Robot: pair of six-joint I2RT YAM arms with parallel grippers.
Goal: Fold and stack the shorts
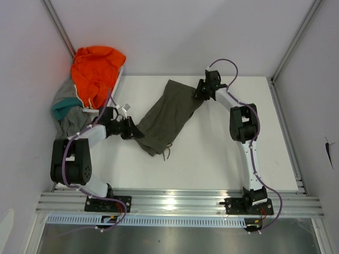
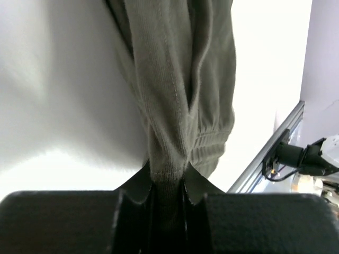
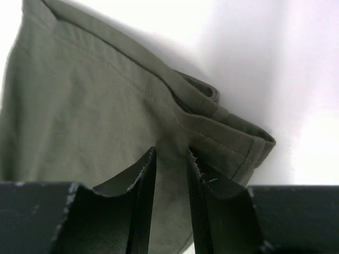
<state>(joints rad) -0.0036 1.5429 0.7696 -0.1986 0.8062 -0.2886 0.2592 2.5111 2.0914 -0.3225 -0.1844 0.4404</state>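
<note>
Overhead, the olive shorts (image 1: 167, 119) lay stretched between the left gripper (image 1: 136, 132) and the right gripper (image 1: 198, 94). At the left wrist, the jaws pinched bunched cloth that ran ahead of them. At the right wrist, the fingers (image 3: 145, 174) narrowly straddled the hem, and I couldn't tell whether they were clamped on it.

Overhead view, wrist views close on shorts (image 1: 168, 117)

White table (image 1: 222, 153) boxed by white wall panels (image 1: 175, 32), orange garment (image 1: 95, 71) heaped in far-left corner, teal garment (image 1: 62, 107) just nearer at left edge, aluminium rail (image 1: 180, 201) along near edge, metal post (image 1: 295, 39) far right.
</note>
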